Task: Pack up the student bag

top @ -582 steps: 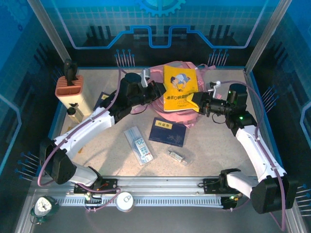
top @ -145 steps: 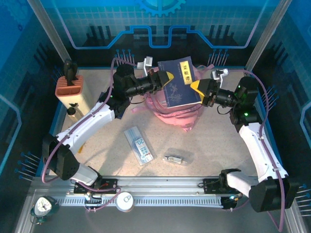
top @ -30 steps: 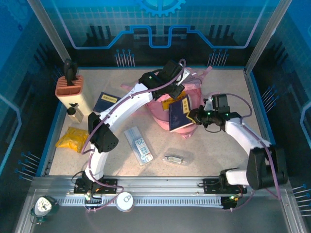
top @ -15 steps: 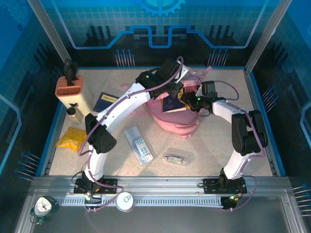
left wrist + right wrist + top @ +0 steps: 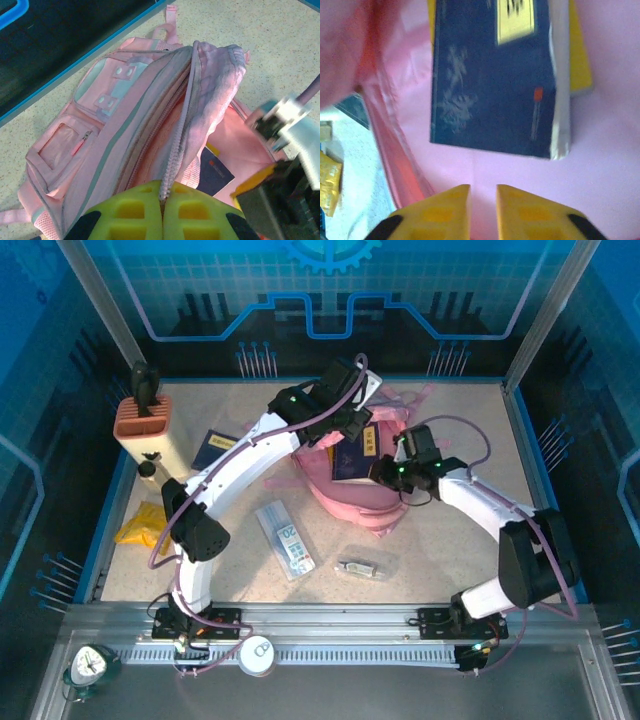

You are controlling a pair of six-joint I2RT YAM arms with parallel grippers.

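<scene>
Two arms meet over the bag (image 5: 352, 502), which lies at mid-table toward the far edge with its mouth open. At your left, a yellow packet (image 5: 141, 526), a blue booklet (image 5: 218, 448) and a ruler case (image 5: 287, 538) lie on the table unpacked.

Left gripper (image 5: 162, 207): clamped on the zip edge of the bag's flap (image 5: 210, 85), holding the mouth up. If that thin edge slips out, the soft flap would likely drop over the opening and onto the right gripper.

Centre: a dark book (image 5: 495, 85) lies inside against the pink lining, with a yellow book (image 5: 580, 60) under it.

Right gripper (image 5: 482, 197): inside the mouth just short of the dark book, jaws a little apart and holding nothing. Backing out carelessly could snag the lining or drag the book along with it.

Hard to make out:
- How deep the books sit and how much room is left.
- The finger bases, which are cut off in both wrist views.
- The right fingertips in the top view, where they merge with the bag's rim.
</scene>
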